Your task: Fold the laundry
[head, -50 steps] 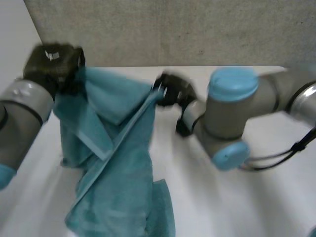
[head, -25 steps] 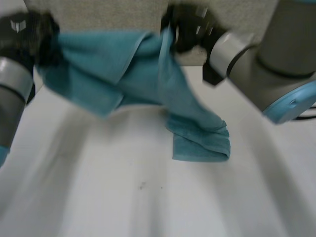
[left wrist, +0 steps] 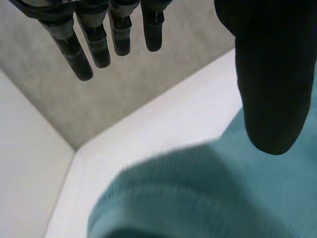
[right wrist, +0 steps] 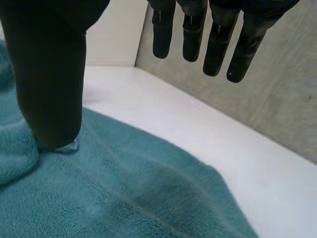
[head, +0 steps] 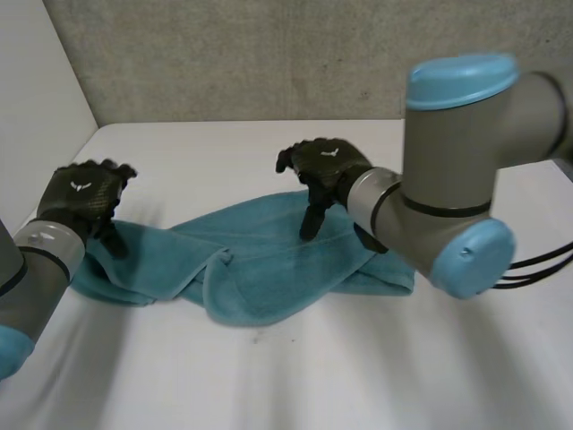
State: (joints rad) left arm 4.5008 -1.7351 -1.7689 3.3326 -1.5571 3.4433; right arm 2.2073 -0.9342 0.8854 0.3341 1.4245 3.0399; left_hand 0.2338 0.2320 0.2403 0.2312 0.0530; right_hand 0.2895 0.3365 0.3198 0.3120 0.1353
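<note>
- A crumpled teal terry towel [head: 269,269] lies across the white table [head: 295,376].
- The left hand [head: 85,195], wide and empty, is at the towel's 9 o'clock end; the right hand [head: 324,166], likewise, is at 1 o'clock.
- Advice: pinch 2 corners, then pull flat.

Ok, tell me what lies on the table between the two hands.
The head view shows the teal towel lying rumpled across that whole stretch, from under the left hand to past the right hand.
</note>
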